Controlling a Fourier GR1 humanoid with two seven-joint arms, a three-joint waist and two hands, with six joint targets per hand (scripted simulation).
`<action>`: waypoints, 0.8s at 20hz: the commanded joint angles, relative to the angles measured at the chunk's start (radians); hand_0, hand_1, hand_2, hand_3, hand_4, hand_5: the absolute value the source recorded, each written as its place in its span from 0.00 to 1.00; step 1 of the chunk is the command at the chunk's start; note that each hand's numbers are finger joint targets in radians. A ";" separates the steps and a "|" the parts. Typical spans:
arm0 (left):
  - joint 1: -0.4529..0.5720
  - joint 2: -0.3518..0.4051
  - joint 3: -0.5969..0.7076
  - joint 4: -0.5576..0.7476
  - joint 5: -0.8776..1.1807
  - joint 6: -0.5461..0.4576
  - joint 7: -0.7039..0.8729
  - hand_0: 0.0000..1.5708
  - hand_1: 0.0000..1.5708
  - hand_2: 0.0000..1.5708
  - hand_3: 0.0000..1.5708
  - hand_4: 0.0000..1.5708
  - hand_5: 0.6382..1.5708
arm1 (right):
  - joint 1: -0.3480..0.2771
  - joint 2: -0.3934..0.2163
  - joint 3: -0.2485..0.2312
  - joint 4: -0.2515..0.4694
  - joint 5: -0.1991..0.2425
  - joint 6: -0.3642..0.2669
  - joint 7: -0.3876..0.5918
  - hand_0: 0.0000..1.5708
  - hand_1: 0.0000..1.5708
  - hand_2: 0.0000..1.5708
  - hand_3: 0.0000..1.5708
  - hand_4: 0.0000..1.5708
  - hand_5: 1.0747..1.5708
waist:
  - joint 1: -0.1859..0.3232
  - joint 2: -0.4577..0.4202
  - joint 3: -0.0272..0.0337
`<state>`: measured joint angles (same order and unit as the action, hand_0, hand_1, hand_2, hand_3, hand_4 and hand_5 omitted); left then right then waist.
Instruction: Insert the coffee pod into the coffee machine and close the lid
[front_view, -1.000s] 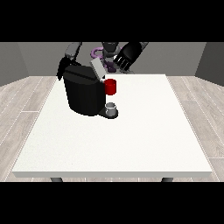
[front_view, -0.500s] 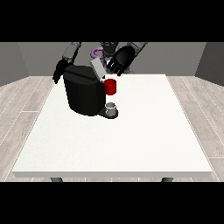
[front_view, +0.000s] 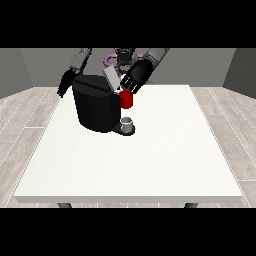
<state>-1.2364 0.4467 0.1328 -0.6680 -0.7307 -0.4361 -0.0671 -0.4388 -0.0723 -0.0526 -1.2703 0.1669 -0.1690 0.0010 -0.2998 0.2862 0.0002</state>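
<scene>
The black coffee machine (front_view: 96, 106) stands on the white table (front_view: 150, 160), left of the middle. Its grey lid (front_view: 112, 78) is raised and slants over the top. A red cylinder (front_view: 126, 99) sits at its front above a small grey cup (front_view: 128, 122). The hand at the view's right (front_view: 136, 76) is just right of the lid, its fingers reaching down towards the red cylinder. Beside the machine's far left corner hangs the hand at the view's left (front_view: 66, 83), fingers relaxed and holding nothing. I see no coffee pod.
A purple ring-shaped thing (front_view: 110, 62) shows beyond the table's far edge behind the machine, partly hidden by the arms. The table's front and right parts lie bare and white.
The hand at the view's right has come down and to the left, from above the table's back edge to beside the lid. The other hand has moved left and a little down.
</scene>
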 joint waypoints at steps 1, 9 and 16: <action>0.001 -0.034 -0.011 0.005 -0.003 0.001 -0.002 0.80 0.80 0.82 0.77 0.27 1.00 | -0.007 0.005 -0.008 0.010 -0.002 -0.012 0.014 0.00 0.00 0.00 0.00 0.08 1.00 | 0.011 -0.013 0.0000; -0.038 -0.008 0.003 0.024 -0.012 0.009 0.007 0.74 0.74 0.79 0.76 0.27 1.00 | 0.005 0.012 -0.004 0.018 -0.001 -0.013 -0.041 0.00 0.00 0.00 0.00 0.00 1.00 | -0.009 0.021 0.0002; -0.078 0.002 0.005 0.014 -0.018 0.025 -0.021 0.78 0.78 0.80 0.77 0.24 1.00 | -0.086 -0.029 -0.054 0.050 -0.023 -0.009 -0.022 0.00 0.00 0.00 0.00 0.00 1.00 | 0.014 0.072 0.0002</action>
<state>-1.2854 0.4414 0.1297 -0.6489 -0.7498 -0.4199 -0.0837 -0.4819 -0.0810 -0.0781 -1.2425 0.1583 -0.1807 -0.0134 -0.2966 0.3258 0.0002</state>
